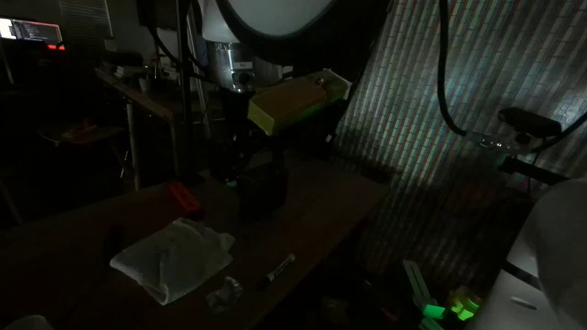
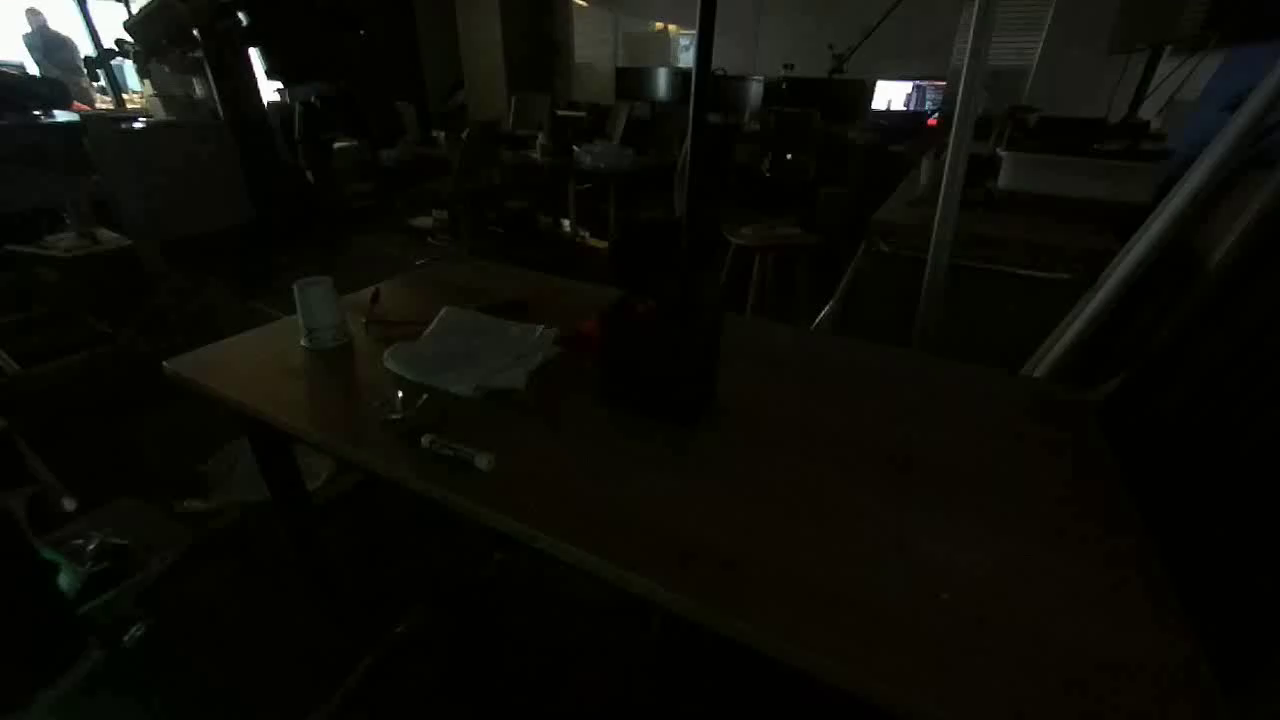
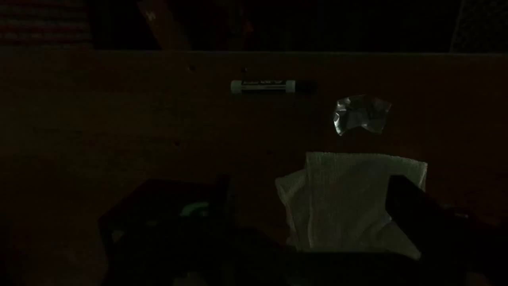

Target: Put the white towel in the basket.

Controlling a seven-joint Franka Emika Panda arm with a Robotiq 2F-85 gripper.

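In an exterior view, the white towel (image 1: 176, 259) lies folded on the wooden table (image 1: 321, 197), near a crumpled shiny wrapper (image 1: 224, 294) and a marker (image 1: 279, 269). A small label (image 1: 243, 65) on the robot arm (image 1: 270, 18) shows letters too small for reading. In an exterior view, a pale cup-like container (image 2: 320, 312) stands near the towel; what is inside, I cannot tell. Farther back is a white bin (image 2: 1080, 178), its content too dark to see. In the wrist view, the gripper (image 3: 309, 190) is released, its fingers (image 3: 408, 202) wide apart; one finger covers part of the towel. The marker's print (image 3: 264, 85) is unreadable.
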